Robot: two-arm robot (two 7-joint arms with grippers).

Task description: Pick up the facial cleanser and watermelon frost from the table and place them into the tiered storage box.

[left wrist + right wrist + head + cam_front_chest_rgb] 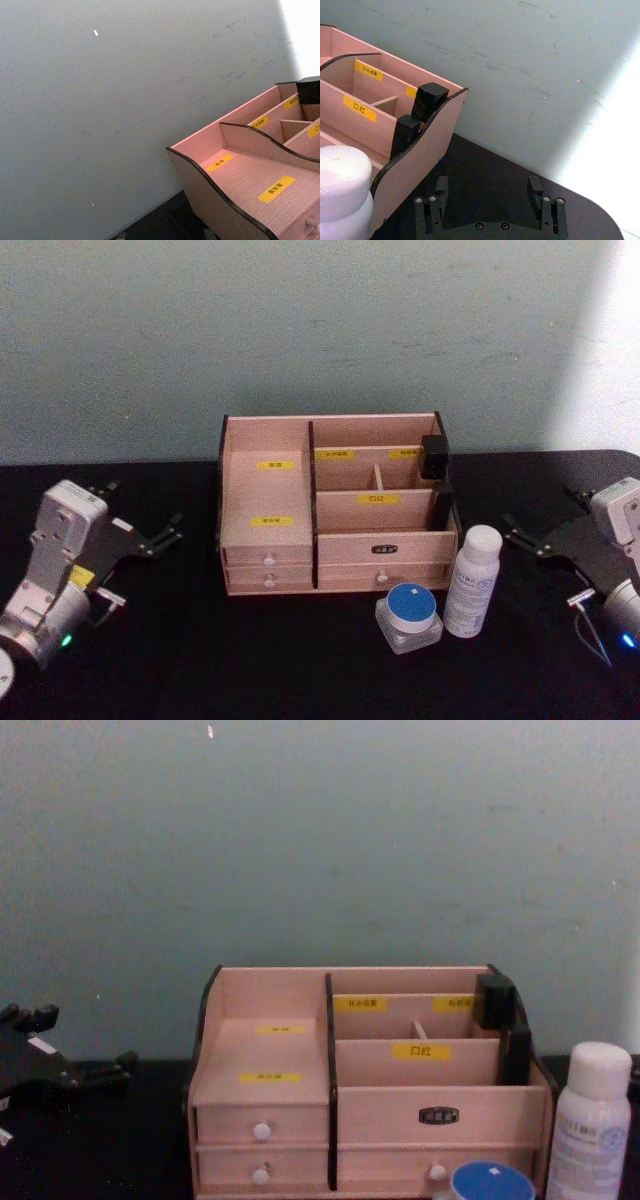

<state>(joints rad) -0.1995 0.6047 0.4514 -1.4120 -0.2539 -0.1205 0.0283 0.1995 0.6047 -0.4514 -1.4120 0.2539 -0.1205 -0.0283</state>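
— The storage box [335, 502] stands in the middle of the black table [200, 660], its back near the grey wall [300, 320]. Where are our two things?

— From the head we see both. The white bottle [472, 582] stands upright on the table, just beside the box's front right corner. The jar with the blue lid [408, 615] sits just beside the bottle, in front of the right drawer. Neither is in the box.

— What does the chest show us?

— The box from the front, with white knobs [262, 1131] on the small drawers and yellow labels [421, 1051] above. The jar's blue lid peeks up at the bottom edge.

— And our grippers?

— The left gripper [140, 508] hangs over the table left of the box, well apart from it. Its fingers are spread and hold nothing. The right gripper [545, 515] is right of the bottle, near it but not touching.

— Is it loose too?

— Yes. The right wrist shows us its two black fingers [440, 187] wide apart, with bare table between. It also shows the bottle's white cap close by, and two black blocks [430, 100] on the box's right wall.

— The left wrist?

— We see the box's left side there, the wide stepped part with two labels, and the wall.
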